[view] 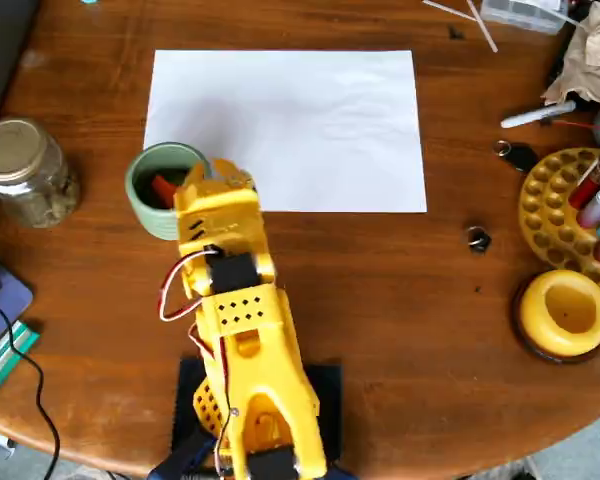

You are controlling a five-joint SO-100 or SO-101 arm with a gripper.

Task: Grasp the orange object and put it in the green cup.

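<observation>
The green cup [140,196] stands on the wooden table at the left edge of the white sheet, seen in the overhead view. Inside it, against the dark bottom, lies the small orange object [161,187], partly covered by the arm. My yellow gripper [212,181] hangs over the cup's right rim, pointing forward and slightly down. Its own wrist body hides the fingers, so their spacing does not show. I cannot tell whether the gripper still touches the orange object.
A white paper sheet [290,125] lies behind the cup. A glass jar with a gold lid [22,170] stands to the left, with cables and a notebook [0,300] below it. On the right are a yellow round holder [563,312], a yellow pen rack [570,205] and a small bolt [477,238].
</observation>
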